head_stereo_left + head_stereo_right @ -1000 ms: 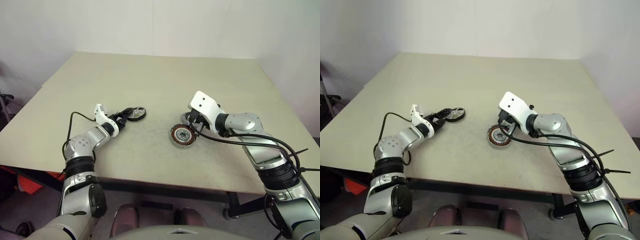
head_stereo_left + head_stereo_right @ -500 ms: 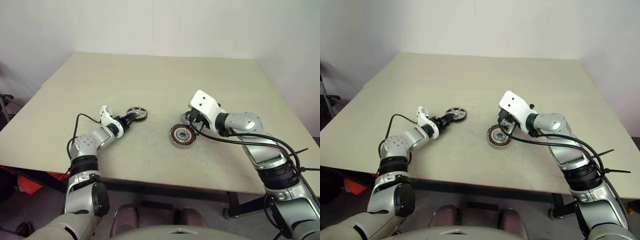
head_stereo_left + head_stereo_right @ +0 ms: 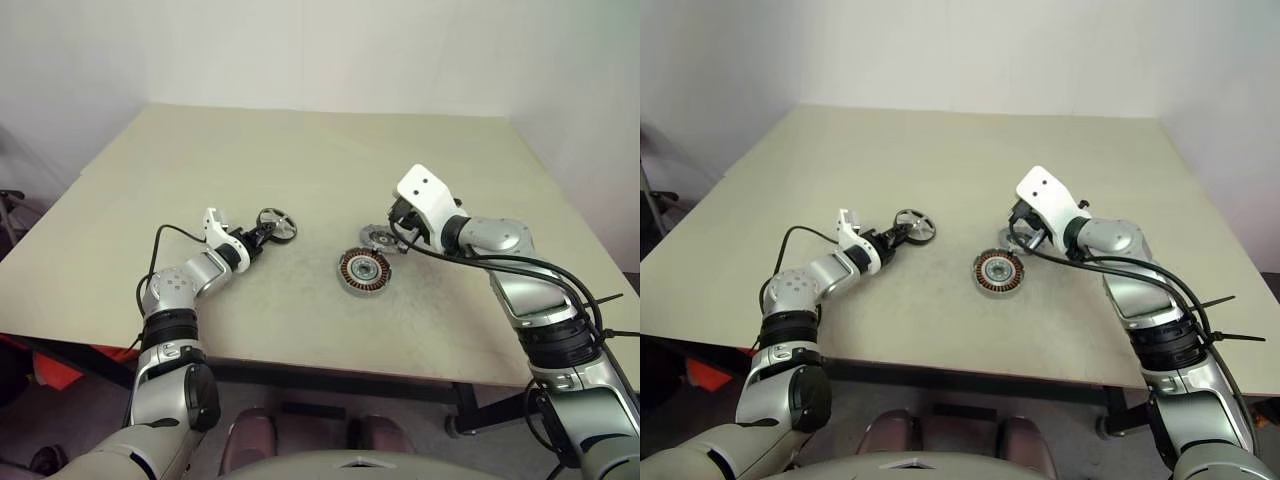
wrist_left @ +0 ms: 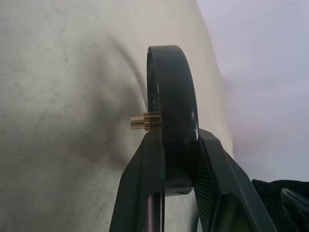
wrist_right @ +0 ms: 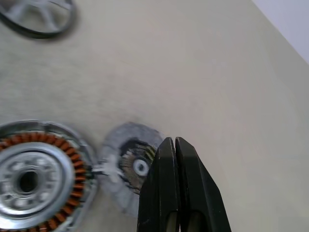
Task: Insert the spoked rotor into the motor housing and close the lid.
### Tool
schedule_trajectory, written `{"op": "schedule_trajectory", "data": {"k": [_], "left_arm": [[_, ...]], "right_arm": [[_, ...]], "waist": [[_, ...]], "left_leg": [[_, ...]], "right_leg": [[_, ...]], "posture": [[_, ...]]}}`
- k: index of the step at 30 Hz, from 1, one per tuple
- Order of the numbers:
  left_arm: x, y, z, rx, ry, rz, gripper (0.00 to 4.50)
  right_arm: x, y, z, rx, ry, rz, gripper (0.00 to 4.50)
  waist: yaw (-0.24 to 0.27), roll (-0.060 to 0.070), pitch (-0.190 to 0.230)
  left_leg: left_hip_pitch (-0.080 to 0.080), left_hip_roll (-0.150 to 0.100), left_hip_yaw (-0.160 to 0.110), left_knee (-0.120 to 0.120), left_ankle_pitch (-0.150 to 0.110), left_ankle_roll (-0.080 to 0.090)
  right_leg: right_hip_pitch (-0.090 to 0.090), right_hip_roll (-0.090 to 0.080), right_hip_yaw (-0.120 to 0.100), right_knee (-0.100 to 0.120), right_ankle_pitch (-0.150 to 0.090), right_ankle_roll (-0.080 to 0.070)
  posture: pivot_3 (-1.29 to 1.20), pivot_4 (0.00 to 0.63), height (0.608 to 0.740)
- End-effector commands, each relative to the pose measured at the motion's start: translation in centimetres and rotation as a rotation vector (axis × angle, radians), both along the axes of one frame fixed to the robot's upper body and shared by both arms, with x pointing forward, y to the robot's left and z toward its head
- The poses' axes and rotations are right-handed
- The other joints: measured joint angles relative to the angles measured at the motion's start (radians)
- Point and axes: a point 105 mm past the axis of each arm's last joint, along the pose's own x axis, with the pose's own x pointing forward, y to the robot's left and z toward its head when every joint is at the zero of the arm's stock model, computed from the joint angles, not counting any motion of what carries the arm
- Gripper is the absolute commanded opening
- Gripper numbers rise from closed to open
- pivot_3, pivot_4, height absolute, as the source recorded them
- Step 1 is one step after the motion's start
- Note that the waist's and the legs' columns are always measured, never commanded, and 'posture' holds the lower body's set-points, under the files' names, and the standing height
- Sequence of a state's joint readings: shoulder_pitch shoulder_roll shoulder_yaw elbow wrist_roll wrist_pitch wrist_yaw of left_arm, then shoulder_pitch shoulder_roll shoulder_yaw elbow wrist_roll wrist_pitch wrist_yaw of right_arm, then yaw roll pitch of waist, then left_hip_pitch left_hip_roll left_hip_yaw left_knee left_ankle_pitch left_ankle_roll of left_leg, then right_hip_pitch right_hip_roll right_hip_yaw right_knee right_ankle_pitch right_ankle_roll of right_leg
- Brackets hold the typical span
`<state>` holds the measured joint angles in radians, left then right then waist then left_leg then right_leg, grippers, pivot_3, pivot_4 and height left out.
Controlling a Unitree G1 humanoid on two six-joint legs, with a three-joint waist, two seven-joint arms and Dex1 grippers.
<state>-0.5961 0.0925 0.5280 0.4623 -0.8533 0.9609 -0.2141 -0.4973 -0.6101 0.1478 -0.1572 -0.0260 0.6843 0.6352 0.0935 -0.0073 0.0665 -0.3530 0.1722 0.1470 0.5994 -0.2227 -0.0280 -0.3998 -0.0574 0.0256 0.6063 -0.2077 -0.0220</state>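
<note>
Left fingers (image 3: 262, 233) clamp spoked wheel (image 3: 276, 226) on edge; motor housing (image 3: 363, 270) lies flat on desk (image 3: 300, 160) toward the right. Right fingers (image 5: 175, 159) pressed together, holding nothing, nearer housing.

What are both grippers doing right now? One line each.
Left gripper: fingers closed on the edge of the black wheel.
Right gripper: shut, holding nothing, above the grey spoked disc.
</note>
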Motion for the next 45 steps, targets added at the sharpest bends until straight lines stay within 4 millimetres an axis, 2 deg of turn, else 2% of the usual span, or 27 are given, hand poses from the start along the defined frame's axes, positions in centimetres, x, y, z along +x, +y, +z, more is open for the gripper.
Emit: {"op": "schedule_trajectory", "data": {"k": [1,4,9,15,21,27,30,42,43,45], "left_arm": [[-0.1,-1.8,2.9,-0.167,-0.087,-0.076,0.68],[-0.7,-4.2,4.8,-0.292,-0.116,-0.179,0.68],[-2.1,-8.1,6.1,-0.369,-0.112,-0.348,0.68],[-3.1,-11.0,5.6,-0.344,-0.057,-0.492,0.68],[-4.2,-11.8,5.0,-0.329,-0.024,-0.581,0.68],[-5.1,-13.2,2.1,-0.266,0.084,-0.612,0.68],[-5.2,-13.5,1.5,-0.258,0.106,-0.618,0.68],[-4.8,-13.1,0.8,-0.205,0.102,-0.600,0.68],[-4.7,-13.1,0.8,-0.199,0.099,-0.596,1.19],[-4.5,-12.7,0.8,-0.191,0.095,-0.582,1.71]], "right_arm": [[1.4,-3.0,1.3,-0.032,-0.065,-0.160,0.00],[2.3,-5.9,0.7,-0.063,-0.066,-0.317,0.00],[2.4,-8.9,-0.7,-0.106,-0.055,-0.457,0.00],[2.0,-11.4,-1.7,-0.103,-0.043,-0.580,0.00],[1.7,-11.3,-1.7,-0.082,-0.048,-0.589,0.00],[1.4,-11.2,-1.5,-0.062,-0.055,-0.594,0.00],[1.3,-11.1,-1.4,-0.061,-0.057,-0.593,0.00],[1.8,-10.7,-1.1,-0.053,-0.068,-0.578,0.00],[1.8,-10.6,-1.1,-0.052,-0.069,-0.577,0.00],[1.8,-10.5,-1.2,-0.052,-0.069,-0.574,0.00]], "waist": [[0.001,0.000,0.000],[0.003,-0.001,0.001],[0.000,-0.002,0.002],[0.000,-0.002,0.002],[0.000,-0.002,0.002],[0.002,-0.002,0.002],[0.001,-0.002,0.002],[0.000,-0.002,0.002],[0.000,-0.002,0.002],[0.001,-0.001,0.002]], "left_leg": [[0.000,0.000,0.000,0.000,0.000,0.000],[-0.002,-0.001,0.000,0.000,0.000,0.000],[-0.002,-0.001,0.000,0.000,0.000,0.000],[-0.001,-0.001,0.000,-0.001,0.000,0.000],[-0.001,-0.001,0.000,-0.001,0.000,0.000],[-0.001,-0.001,0.000,-0.001,0.000,0.000],[-0.001,-0.001,0.000,-0.001,0.000,0.000],[0.001,-0.001,0.000,-0.001,0.001,0.001],[0.001,-0.001,0.000,-0.001,0.001,0.001],[0.001,-0.001,0.000,-0.001,0.001,0.001]], "right_leg": [[0.000,0.000,0.000,0.000,0.000,0.000],[-0.001,0.000,0.000,-0.001,0.000,0.000],[-0.001,0.000,0.000,-0.001,0.000,0.000],[-0.002,0.000,0.000,-0.001,0.000,0.000],[-0.002,0.000,0.000,0.000,0.000,0.000],[-0.001,0.000,0.000,-0.001,0.000,0.000],[-0.001,0.000,0.000,0.000,0.000,0.000],[0.000,0.000,0.000,0.000,0.000,0.000],[0.000,0.000,0.000,0.000,0.000,0.000],[0.001,0.000,0.000,0.000,0.000,0.000]], "posture": [[0.00,0.000,0.740],[0.00,0.000,0.740],[0.00,0.000,0.740],[0.00,0.000,0.740],[0.00,0.000,0.740],[0.00,0.000,0.740],[0.00,0.000,0.740],[0.00,0.000,0.740],[0.00,0.000,0.740],[0.00,0.000,0.740]]}}
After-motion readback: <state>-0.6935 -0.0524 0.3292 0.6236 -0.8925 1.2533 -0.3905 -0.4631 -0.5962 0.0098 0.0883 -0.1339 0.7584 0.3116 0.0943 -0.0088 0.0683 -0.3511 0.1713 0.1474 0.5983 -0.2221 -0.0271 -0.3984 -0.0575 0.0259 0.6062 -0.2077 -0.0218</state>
